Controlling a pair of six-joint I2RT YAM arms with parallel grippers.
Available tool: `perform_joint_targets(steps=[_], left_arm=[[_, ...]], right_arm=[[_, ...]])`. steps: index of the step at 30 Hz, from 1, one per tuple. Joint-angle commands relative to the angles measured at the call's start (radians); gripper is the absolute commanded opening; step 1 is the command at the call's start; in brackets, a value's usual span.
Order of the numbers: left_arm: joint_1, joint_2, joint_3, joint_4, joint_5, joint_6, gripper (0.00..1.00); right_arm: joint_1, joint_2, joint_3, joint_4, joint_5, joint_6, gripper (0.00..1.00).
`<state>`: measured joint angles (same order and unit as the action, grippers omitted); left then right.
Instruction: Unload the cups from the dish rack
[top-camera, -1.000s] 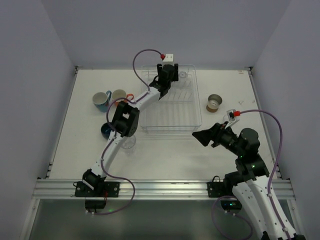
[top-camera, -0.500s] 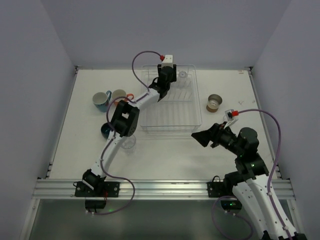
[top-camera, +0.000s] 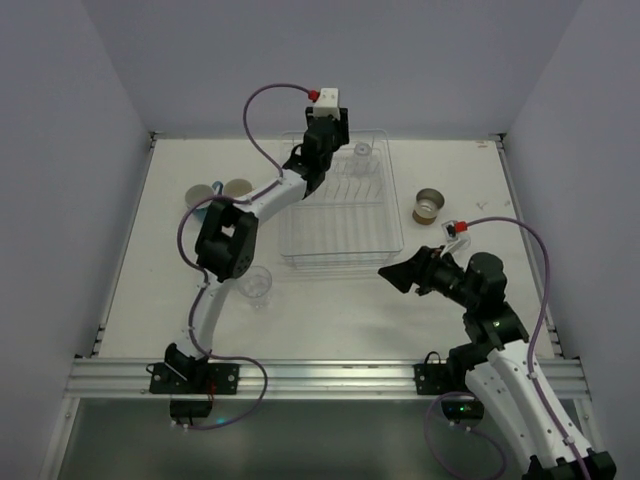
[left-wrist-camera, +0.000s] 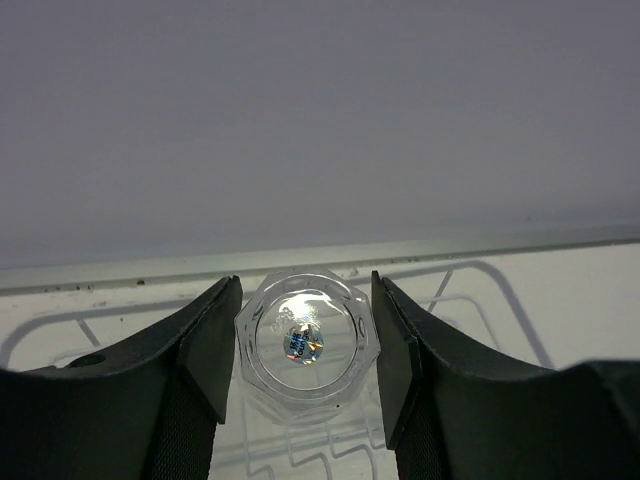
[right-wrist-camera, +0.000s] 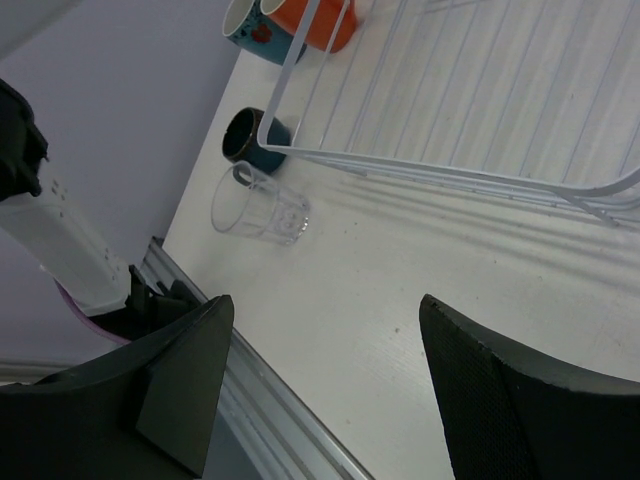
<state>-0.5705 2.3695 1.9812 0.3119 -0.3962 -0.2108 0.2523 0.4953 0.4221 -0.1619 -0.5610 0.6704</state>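
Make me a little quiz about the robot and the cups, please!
1. True or false: the right pincer is holding a cup.
2. Pick one: what sits between the fingers of the left pincer? A) a spoon B) a clear tumbler C) a plate
3. Fill the gap: the brown cup stands ___ the dish rack (inside or outside).

Key: 1. False, it is open with nothing in it. 2. B. 3. Outside, on the table to the rack's right.
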Motion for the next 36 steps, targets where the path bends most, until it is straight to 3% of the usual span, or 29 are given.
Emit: perform_joint_targets(steps=[1, 7, 11, 21, 26, 31, 36], left_arm=[[-0.002, -0.093, -0.021, 0.119, -0.001, 0.042, 0.23], [-0.002, -0.179, -0.079, 0.139, 0.052, 0.001, 0.21], [0.000, -0.303, -0.156, 0.131, 0.106, -0.109, 0.19], [0.003, -0.699, -0.605, 0.245, 0.295, -0.476, 0.16], [0.004, -0.893, -0.891, 0.354, 0.468, -0.698, 0.15], [0.006, -0.980, -1.042, 0.490, 0.649, -0.847, 0.15], [-0.002, -1.015, -1.136, 0.578, 0.709, -0.929, 0.15]], right_arm=[[0.011, 0.014, 0.007, 0.074, 0.032, 0.012, 0.77], [0.015, 0.091, 0.050, 0.146, 0.049, 0.052, 0.77], [0.019, 0.172, 0.095, 0.252, 0.081, 0.127, 0.77], [0.031, 0.356, 0.201, 0.559, 0.087, 0.288, 0.76], [0.031, 0.399, 0.245, 0.654, 0.069, 0.308, 0.76], [0.033, 0.437, 0.313, 0.682, 0.010, 0.304, 0.75], [0.051, 0.465, 0.300, 0.801, -0.020, 0.392, 0.67]])
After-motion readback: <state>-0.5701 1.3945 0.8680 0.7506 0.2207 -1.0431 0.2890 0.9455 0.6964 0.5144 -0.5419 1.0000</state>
